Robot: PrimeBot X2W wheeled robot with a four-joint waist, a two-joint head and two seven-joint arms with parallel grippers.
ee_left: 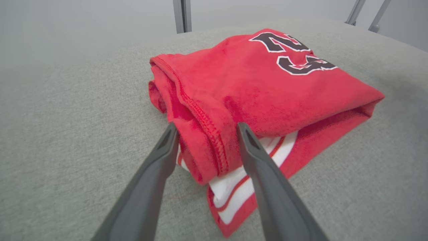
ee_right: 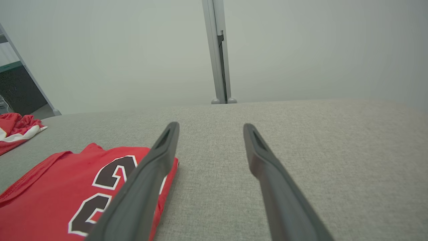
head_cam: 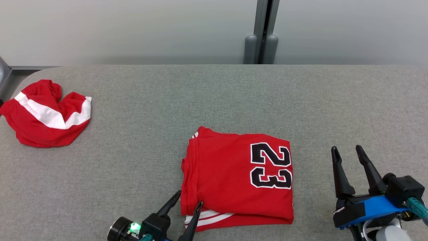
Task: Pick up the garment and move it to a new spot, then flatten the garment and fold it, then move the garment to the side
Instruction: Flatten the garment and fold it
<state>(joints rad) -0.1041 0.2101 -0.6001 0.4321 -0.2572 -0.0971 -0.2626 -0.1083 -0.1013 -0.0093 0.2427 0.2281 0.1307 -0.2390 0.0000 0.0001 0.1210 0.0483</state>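
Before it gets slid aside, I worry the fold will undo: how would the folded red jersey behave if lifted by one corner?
The jersey is soft cloth in loose stacked layers, so it would probably droop and unfold. It looks light; pushed, it may bunch on the textured table rather than slide whole.

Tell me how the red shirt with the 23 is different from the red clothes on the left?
The shirt is folded into a neat rectangle; the other garment lies crumpled in a heap. The shirt shows a black 23; the other garment shows a wide white stripe. The shirt lies mid-table; the other garment sits near the left edge. Both are red with some white, on the gray table.
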